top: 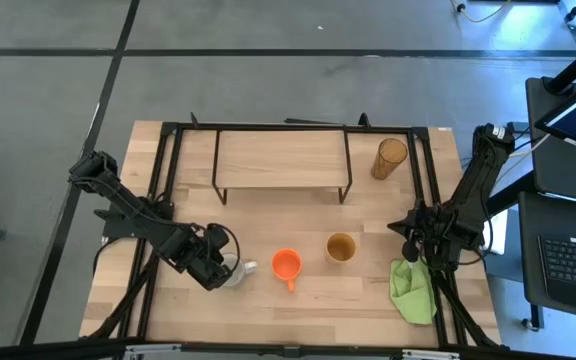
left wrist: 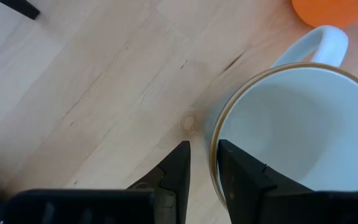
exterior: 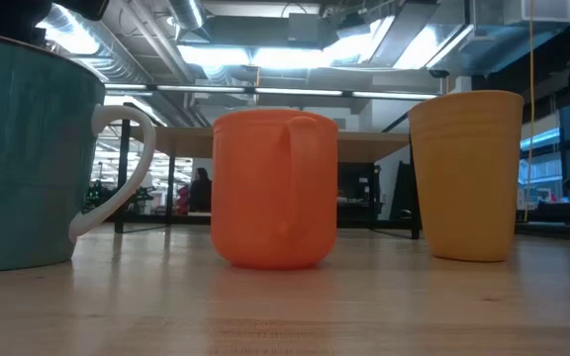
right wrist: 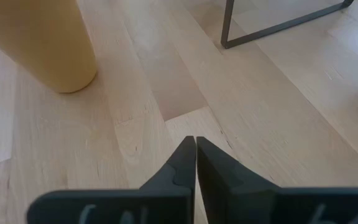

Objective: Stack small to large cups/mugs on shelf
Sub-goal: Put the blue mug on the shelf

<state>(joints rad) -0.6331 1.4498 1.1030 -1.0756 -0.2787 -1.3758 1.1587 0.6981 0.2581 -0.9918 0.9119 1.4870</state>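
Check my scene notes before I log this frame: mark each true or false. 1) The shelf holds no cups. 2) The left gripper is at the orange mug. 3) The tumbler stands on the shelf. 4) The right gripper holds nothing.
1) True: the shelf is bare.
2) False: the left gripper straddles the rim of the white mug, one finger inside; the orange mug stands apart beside it.
3) False: the tumbler stands on the table beside the shelf's right end.
4) True: the right gripper is shut on nothing, near the tan cup.
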